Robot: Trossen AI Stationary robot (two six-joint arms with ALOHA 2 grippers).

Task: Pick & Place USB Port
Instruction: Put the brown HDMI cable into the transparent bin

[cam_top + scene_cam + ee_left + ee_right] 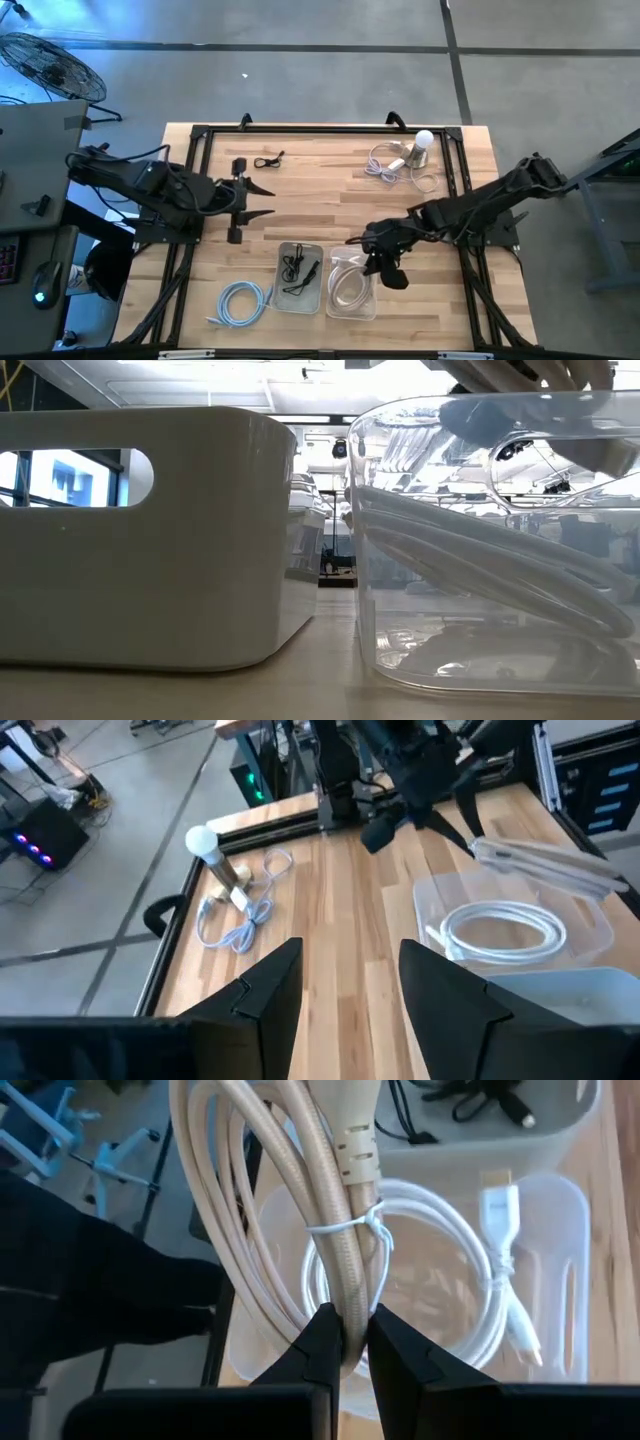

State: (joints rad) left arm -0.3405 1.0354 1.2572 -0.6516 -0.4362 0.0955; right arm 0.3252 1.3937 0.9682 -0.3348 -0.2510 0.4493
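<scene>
Spanning most of the high view, our pale wooden slatted table (330,195) carries everything. On its near side sit two bins side by side: an opaque white plastic bin (299,277) holding a tangle of black cable (298,266), and a clear plastic bin (351,287) with a coiled white USB cable (480,1270) already lying inside. Our right gripper (383,262) hangs just over the clear bin's rim, its fingers (320,1345) pinched tight on a beige braided USB cable bundle (330,1200) tied with a thin white twist-tie; the bundle is in the air above the bin. Our left gripper (268,201) waits at the table's left-centre, fingers partly open and holding nothing. Elsewhere lie a light blue coiled cable (243,301), a white bulb lamp on a brass-coloured stem with its cord (412,153), and a small black cable (268,160).
</scene>
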